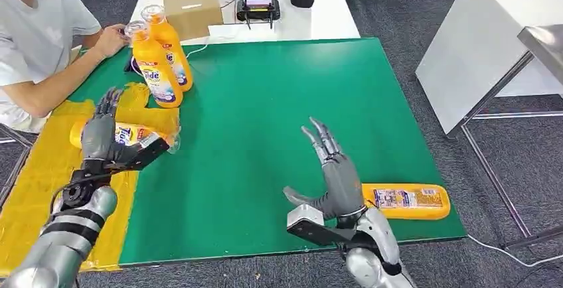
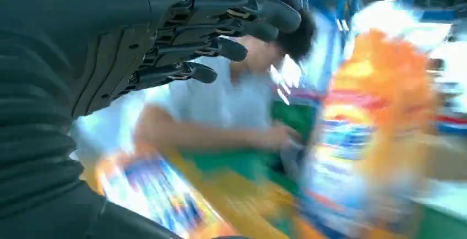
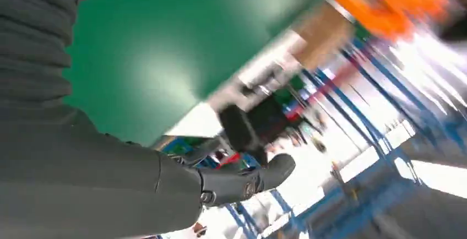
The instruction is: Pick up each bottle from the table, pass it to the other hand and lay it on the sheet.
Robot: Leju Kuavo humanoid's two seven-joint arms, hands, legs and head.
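The left hand (image 1: 99,132) hovers with fingers spread and nothing held over an orange plastic bottle (image 1: 136,134) lying flat on the yellow sheet (image 1: 40,168) — apparently just laid there. The right hand (image 1: 335,175) is open and empty beside another lying orange bottle (image 1: 405,201) on the green table (image 1: 265,102), likely the next pick; two more bottles (image 1: 159,59) stand upright beyond.

Wide bare green worktop (image 1: 279,109) between the left hand (image 1: 101,132) and right hand (image 1: 337,178), open for passing. Two upright bottles (image 1: 159,59) crowding the far left corner, a person's hand (image 1: 111,39) near them. One bottle (image 1: 136,134) lying on the yellow sheet (image 1: 40,168); another lying bottle (image 1: 406,200) just beside the right hand.
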